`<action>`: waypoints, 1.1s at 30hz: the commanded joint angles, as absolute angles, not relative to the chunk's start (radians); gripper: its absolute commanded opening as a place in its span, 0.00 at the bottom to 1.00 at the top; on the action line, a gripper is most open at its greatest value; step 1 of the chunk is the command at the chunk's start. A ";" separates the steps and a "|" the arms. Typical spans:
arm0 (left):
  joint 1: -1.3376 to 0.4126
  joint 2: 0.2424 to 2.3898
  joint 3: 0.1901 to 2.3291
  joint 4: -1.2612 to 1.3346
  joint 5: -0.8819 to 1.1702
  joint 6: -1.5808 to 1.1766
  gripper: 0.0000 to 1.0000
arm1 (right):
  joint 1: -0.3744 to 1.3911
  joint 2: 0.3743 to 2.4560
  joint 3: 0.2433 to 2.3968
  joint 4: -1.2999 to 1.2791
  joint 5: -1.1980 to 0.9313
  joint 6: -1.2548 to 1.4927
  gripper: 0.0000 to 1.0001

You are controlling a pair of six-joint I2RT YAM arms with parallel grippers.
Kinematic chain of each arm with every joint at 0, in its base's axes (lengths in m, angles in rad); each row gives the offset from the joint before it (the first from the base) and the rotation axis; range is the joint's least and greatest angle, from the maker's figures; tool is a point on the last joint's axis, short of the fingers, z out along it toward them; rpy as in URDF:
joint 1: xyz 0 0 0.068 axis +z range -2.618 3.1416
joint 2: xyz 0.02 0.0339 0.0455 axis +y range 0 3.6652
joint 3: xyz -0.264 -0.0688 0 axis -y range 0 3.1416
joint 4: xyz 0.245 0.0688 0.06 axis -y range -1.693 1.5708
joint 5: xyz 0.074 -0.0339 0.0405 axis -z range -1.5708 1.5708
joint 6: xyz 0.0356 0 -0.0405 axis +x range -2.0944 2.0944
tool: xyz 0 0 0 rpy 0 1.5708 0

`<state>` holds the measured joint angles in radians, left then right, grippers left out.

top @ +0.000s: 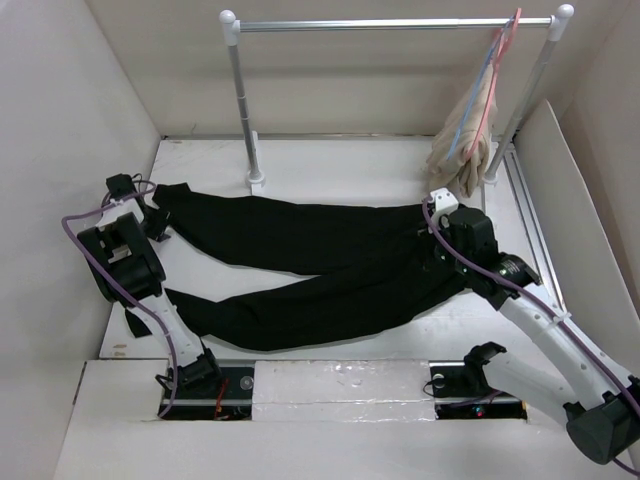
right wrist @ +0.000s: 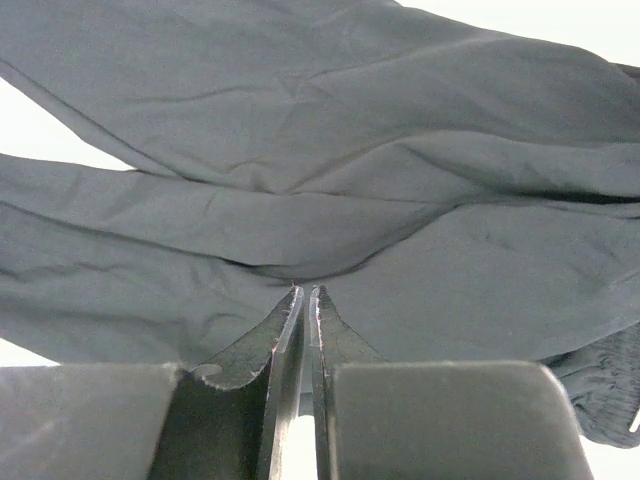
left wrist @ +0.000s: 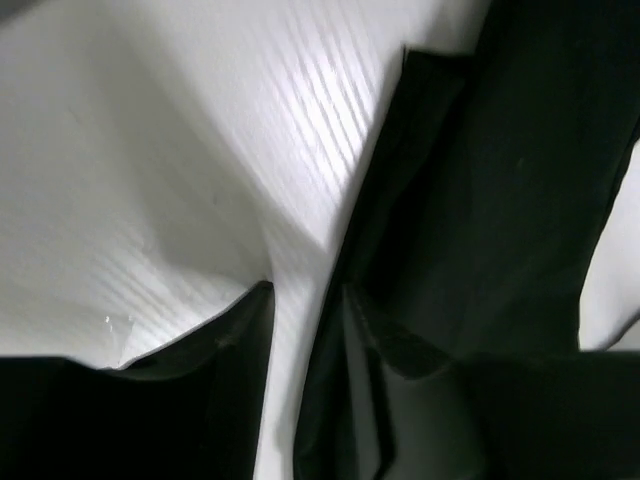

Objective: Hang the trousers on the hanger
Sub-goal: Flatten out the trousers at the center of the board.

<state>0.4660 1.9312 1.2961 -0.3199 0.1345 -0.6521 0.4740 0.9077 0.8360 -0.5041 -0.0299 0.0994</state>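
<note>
The black trousers (top: 300,250) lie flat across the white table, legs to the left, waist to the right. My left gripper (top: 152,215) is at the cuff of the far leg. In the left wrist view a strip of white table shows between its dark fingers (left wrist: 305,288), and the black fabric (left wrist: 480,200) lies against the right one. My right gripper (top: 434,254) is above the waist end. Its jaws (right wrist: 306,290) are almost together, over a crease of the trousers (right wrist: 300,150). The light-blue hanger (top: 478,85) hangs on the rail at the back right.
A metal clothes rail (top: 390,23) on two posts spans the back. A pink hanger (top: 500,80) and a beige cloth (top: 460,150) hang beside the blue hanger. The left post (top: 245,110) stands just behind the trousers. White walls close in both sides.
</note>
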 commanded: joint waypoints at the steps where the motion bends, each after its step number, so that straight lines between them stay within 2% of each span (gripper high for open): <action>1: 0.465 1.960 1.371 -0.340 0.086 -0.667 0.23 | 0.494 0.887 0.868 -0.512 -0.006 0.121 0.12; 4: 0.465 1.999 1.416 -0.347 0.072 -0.678 0.18 | 0.494 0.884 0.903 -0.529 0.029 0.121 0.12; 14: 0.433 2.109 1.552 -0.359 0.072 -0.681 0.26 | 0.575 0.877 0.933 -0.578 0.058 0.146 0.12; 16: 0.433 2.114 1.551 -0.351 0.080 -0.681 0.17 | 0.575 0.876 0.933 -0.581 0.058 0.152 0.12; 17: 0.433 2.109 1.548 -0.359 0.071 -0.684 0.00 | 0.587 0.870 0.940 -0.586 0.063 0.155 0.12; 19: 0.433 2.103 1.542 -0.361 0.058 -0.687 0.00 | 0.588 0.868 0.951 -0.592 0.072 0.156 0.12; 22: 0.433 2.057 1.523 -0.368 0.035 -0.687 0.00 | 0.588 0.859 0.966 -0.595 0.078 0.144 0.12; 28: 0.401 1.753 1.479 -0.390 0.011 -0.664 0.00 | 0.597 0.851 0.954 -0.562 0.060 0.097 0.12; 33: 0.391 1.620 1.488 -0.475 -0.070 -0.632 0.00 | 0.588 0.871 0.953 -0.540 0.026 0.057 0.12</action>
<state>0.3981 1.7340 1.4643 -0.4179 -0.0120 -0.6621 0.5888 0.8665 0.9222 -0.5949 0.0494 0.0956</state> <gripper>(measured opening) 0.006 0.122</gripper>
